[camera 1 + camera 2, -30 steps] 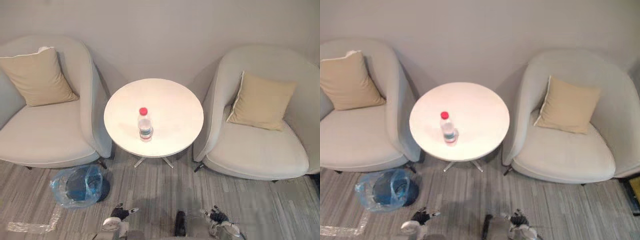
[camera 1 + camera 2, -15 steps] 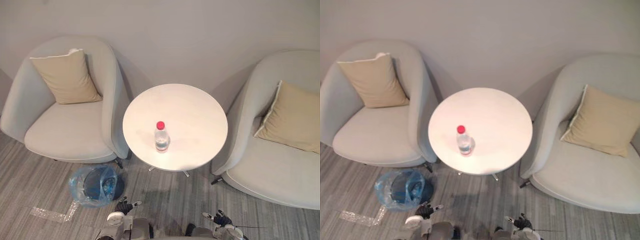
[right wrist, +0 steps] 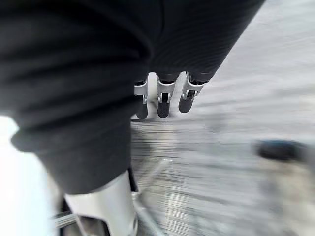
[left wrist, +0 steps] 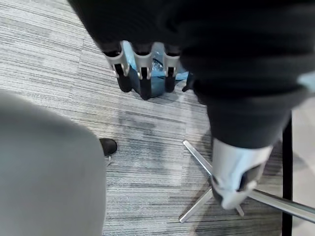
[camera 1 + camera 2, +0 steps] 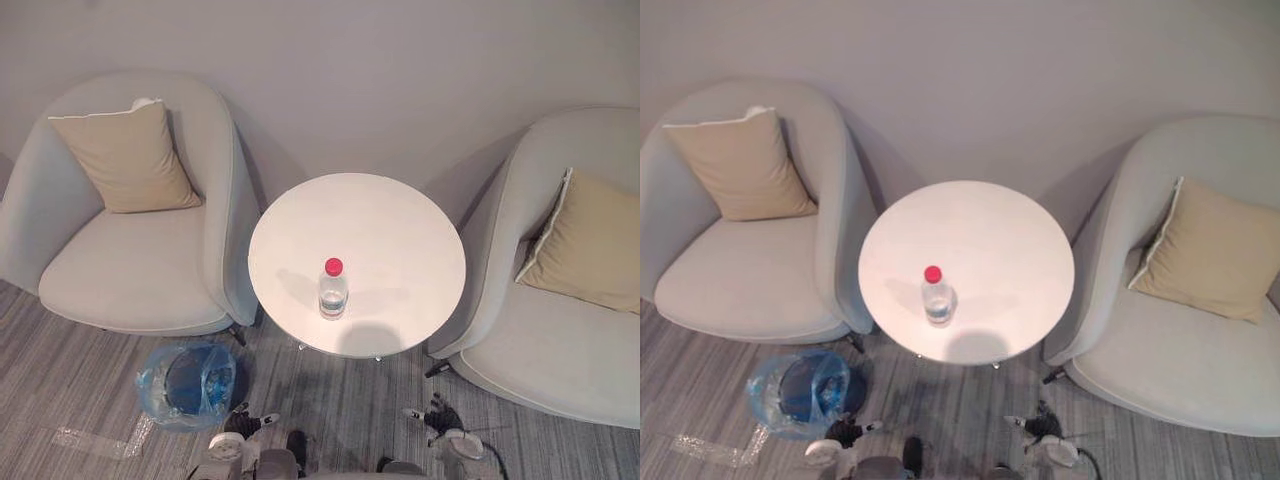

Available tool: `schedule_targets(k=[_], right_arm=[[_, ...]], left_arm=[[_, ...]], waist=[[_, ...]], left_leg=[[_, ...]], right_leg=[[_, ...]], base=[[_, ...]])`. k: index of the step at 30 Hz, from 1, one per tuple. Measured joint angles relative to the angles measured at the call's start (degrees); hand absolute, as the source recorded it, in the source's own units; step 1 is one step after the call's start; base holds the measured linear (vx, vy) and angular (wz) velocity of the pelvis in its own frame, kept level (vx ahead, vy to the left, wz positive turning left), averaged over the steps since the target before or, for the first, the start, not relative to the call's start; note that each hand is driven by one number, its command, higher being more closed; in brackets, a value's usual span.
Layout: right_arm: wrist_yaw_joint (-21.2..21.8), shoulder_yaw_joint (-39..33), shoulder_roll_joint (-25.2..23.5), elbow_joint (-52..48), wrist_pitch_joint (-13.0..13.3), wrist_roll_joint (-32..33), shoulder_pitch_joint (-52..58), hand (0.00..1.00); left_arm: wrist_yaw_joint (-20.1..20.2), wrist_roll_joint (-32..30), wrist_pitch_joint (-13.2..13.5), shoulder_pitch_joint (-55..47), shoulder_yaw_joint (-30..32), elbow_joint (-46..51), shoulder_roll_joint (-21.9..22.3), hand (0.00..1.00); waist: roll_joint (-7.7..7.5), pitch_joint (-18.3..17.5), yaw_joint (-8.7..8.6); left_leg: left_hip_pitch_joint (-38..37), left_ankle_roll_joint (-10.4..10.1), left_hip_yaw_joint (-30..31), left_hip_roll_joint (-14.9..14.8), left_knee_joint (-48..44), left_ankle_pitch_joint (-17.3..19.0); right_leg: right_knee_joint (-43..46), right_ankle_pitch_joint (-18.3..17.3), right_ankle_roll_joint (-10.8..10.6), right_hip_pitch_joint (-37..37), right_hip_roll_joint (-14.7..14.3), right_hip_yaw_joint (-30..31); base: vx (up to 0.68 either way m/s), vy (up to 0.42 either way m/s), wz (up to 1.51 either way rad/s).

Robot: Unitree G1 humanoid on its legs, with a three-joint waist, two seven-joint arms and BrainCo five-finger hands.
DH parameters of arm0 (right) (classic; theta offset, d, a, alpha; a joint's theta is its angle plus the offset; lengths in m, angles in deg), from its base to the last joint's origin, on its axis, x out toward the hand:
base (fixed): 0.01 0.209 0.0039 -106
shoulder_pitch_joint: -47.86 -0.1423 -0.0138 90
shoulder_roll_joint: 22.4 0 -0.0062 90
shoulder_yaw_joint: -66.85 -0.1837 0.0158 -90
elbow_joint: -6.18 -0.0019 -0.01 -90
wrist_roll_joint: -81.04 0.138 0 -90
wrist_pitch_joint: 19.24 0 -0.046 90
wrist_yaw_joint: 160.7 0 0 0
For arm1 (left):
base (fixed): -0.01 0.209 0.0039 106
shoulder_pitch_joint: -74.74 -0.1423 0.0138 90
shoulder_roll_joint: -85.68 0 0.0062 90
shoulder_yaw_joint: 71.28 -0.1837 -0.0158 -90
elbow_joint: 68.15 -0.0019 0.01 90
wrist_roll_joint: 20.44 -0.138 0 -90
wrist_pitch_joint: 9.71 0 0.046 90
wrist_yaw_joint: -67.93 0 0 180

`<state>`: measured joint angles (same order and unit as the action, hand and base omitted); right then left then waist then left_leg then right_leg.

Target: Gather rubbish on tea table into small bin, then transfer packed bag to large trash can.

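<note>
A clear plastic bottle (image 5: 333, 290) with a red cap stands upright on the round white tea table (image 5: 400, 230), near its front edge. The small bin (image 5: 188, 383), dark and lined with a blue plastic bag, sits on the floor at the table's left front, beside the left armchair. My left hand (image 5: 240, 424) hangs low near the bin, fingers (image 4: 142, 73) relaxed and holding nothing; the bin's blue bag (image 4: 156, 54) shows past them. My right hand (image 5: 440, 418) hangs low in front of the table's right side, its fingers (image 3: 165, 96) relaxed and empty.
A grey armchair (image 5: 130, 270) with a tan cushion (image 5: 125, 160) stands left of the table, another (image 5: 560, 340) to the right. A wall runs behind them. A clear strip of tape (image 5: 90, 440) lies on the striped floor. The table's metal feet (image 4: 197, 209) spread underneath.
The whole picture has shifted, so the camera has moved: the table and bottle now sit lower and more central. The bottle, bin and chairs have not moved. Both hands stay low.
</note>
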<state>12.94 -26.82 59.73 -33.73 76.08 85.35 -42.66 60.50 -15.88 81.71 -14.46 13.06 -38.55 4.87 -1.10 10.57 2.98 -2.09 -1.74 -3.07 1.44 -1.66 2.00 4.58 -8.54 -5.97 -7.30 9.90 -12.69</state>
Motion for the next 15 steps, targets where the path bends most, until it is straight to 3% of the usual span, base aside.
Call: schedule_targets(k=[4, 13, 15], right_arm=[[-1.0, 1.3, 1.6, -11.1, 1.2, -4.0, 1.7, 0.00], [-0.9, 4.6, 1.6, -24.3, 2.7, -8.3, 4.0, 0.00], [-0.3, 6.8, 1.6, -27.4, 4.1, -8.3, 3.6, 0.00]], left_arm=[[-0.4, 0.0, 0.6, -0.8, 0.2, 0.2, 0.0, 0.00], [-1.4, 0.0, 0.8, -1.6, 2.5, 0.7, 0.1, 0.00], [-1.3, -0.6, 0.9, -1.9, 2.5, 1.4, 0.1, 0.00]], waist=[[-0.43, -0.5, 0.00], [-1.11, -1.0, 0.15], [-1.34, -1.1, 0.37]], left_leg=[[0.2, 0.0, 0.7, 0.0, 0.5, 0.0], [1.2, 0.1, 1.7, 0.1, 0.5, -0.1], [1.6, 0.2, 2.2, 0.2, 0.5, -0.4]], right_leg=[[-1.4, 0.3, 0.2, -0.6, -0.3, -0.6], [-3.0, 1.3, 0.5, -0.7, -0.5, -1.3], [-3.0, 1.3, 0.5, -0.7, -0.5, -1.7]], base=[[0.04, -0.011, 0.09], [0.00, 0.000, 0.06], [-0.03, -0.012, 0.11]])
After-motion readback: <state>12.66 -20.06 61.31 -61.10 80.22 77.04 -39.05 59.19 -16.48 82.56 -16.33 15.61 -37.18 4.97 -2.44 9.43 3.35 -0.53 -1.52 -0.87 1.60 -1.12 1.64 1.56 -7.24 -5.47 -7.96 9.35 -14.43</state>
